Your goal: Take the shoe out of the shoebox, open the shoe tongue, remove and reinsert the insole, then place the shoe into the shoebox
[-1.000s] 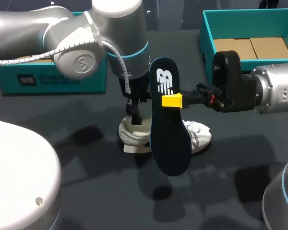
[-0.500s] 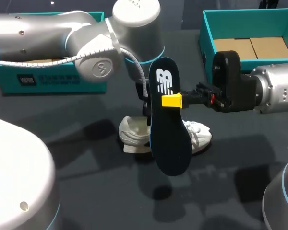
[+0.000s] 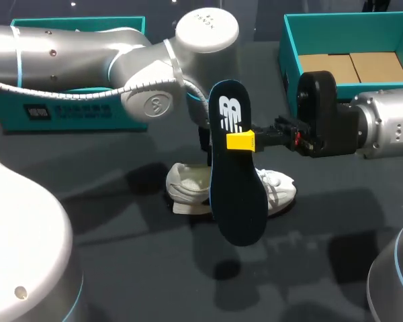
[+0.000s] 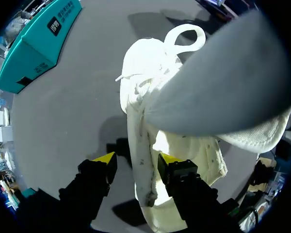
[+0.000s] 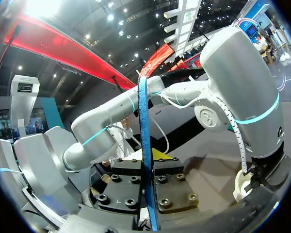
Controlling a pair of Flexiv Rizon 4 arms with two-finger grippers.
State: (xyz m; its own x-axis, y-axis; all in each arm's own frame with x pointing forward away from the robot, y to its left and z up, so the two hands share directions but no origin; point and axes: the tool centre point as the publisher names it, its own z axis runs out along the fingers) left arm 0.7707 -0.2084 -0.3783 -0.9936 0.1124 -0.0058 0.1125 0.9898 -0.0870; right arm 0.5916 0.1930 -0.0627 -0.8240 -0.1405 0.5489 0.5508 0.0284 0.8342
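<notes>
Insole (image 3: 238, 194) out and gripped in my right pincer (image 3: 239, 141); shoe (image 3: 185, 184) on the bench (image 3: 121, 268).
Right pincer is clenched on the dark insole, holding it on edge above the white shoe. Left pincer (image 4: 136, 162) is released and sits low over the shoe, one finger on each side of its wall. The shoe lies outside the teal shoebox (image 3: 290, 47).

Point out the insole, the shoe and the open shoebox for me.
insole (image 3: 240, 204): head view, its dark lower half.
shoe (image 3: 187, 182): head view, the white heel end.
shoebox (image 3: 291, 59): head view, its teal left wall.
</notes>
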